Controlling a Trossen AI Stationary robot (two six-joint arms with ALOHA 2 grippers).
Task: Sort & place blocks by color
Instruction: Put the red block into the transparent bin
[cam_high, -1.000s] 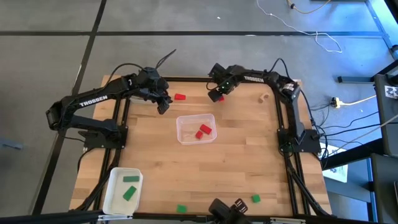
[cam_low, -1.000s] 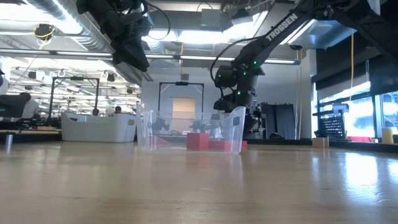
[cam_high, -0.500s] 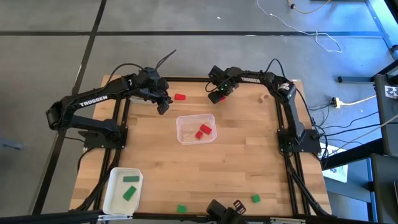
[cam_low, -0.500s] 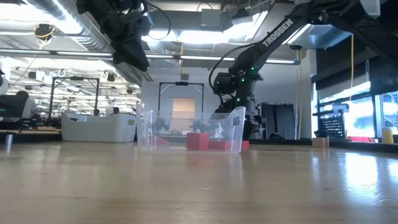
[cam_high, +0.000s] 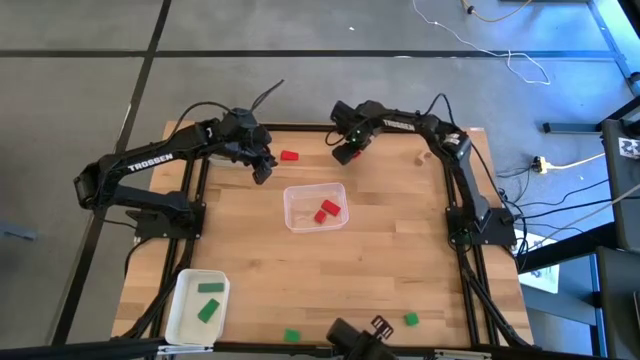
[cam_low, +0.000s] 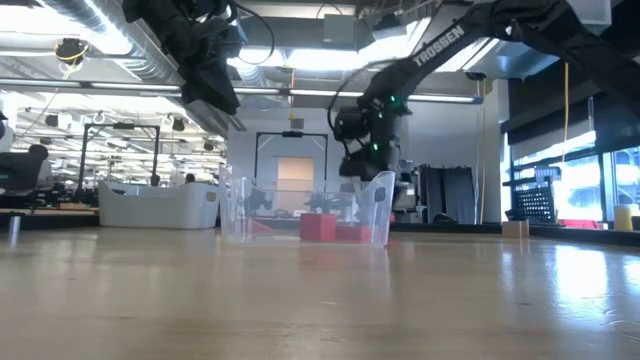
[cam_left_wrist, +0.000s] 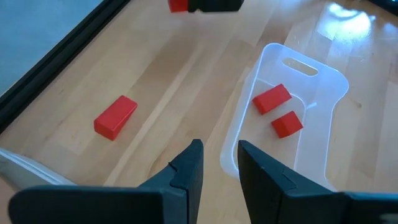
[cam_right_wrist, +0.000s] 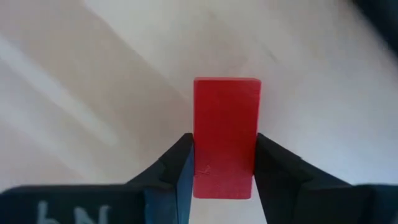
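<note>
My right gripper (cam_right_wrist: 224, 142) is shut on a red block (cam_right_wrist: 226, 106) near the table's far edge; it also shows in the high view (cam_high: 345, 152). My left gripper (cam_left_wrist: 219, 163) hangs above the table, left of a clear tray (cam_high: 315, 207), its fingers a narrow gap apart with nothing between them. Another red block (cam_high: 289, 156) lies flat on the table between the two grippers. Two red blocks (cam_left_wrist: 272, 98) (cam_left_wrist: 286, 124) lie in the clear tray. My right gripper pinches the red block's two long sides (cam_right_wrist: 199, 155) between its two fingers. The fingers come from above, pointing down. The block's far end sticks out past the fingertips, and the block is still down on the table.
A white tray (cam_high: 183, 318) at the near left holds two green blocks (cam_high: 210, 287) (cam_high: 207, 311). Two more green blocks (cam_high: 291, 336) (cam_high: 411, 319) lie near the front edge. A tan block (cam_high: 425, 155) sits at the far right.
My right gripper has closed and has barely moved from its place. The red block that lay on the table under it is now between its fingers, still down on the table.
</note>
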